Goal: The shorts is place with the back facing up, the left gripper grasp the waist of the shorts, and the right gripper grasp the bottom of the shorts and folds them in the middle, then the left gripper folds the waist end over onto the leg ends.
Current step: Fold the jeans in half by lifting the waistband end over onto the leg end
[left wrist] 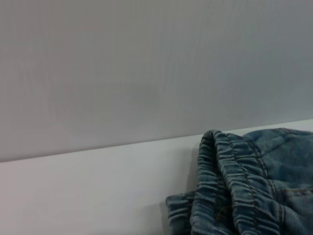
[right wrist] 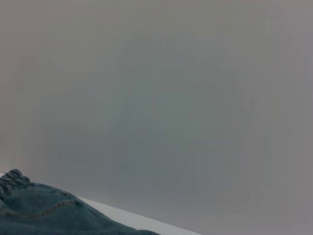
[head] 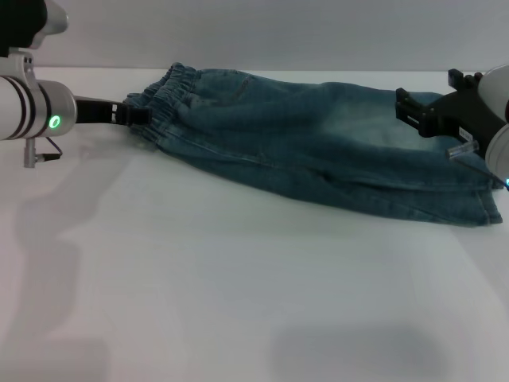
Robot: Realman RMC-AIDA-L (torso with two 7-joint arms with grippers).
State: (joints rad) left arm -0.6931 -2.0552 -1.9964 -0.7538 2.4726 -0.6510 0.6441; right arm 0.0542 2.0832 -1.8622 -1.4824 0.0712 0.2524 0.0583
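The shorts lie across the far part of the white table, faded blue denim doubled lengthwise into one long band. The waist of the shorts is the ruffled elastic end at the left, seen close up in the left wrist view as puckered folds. My left gripper reaches in from the left and is shut on that waist end. The bottom of the shorts is the flat hem at the right. My right gripper is over that leg end. Denim with a stitched seam shows in the right wrist view.
A plain grey wall stands right behind the table's far edge, just past the shorts. The white tabletop stretches toward me in front of the shorts, with only arm shadows on it.
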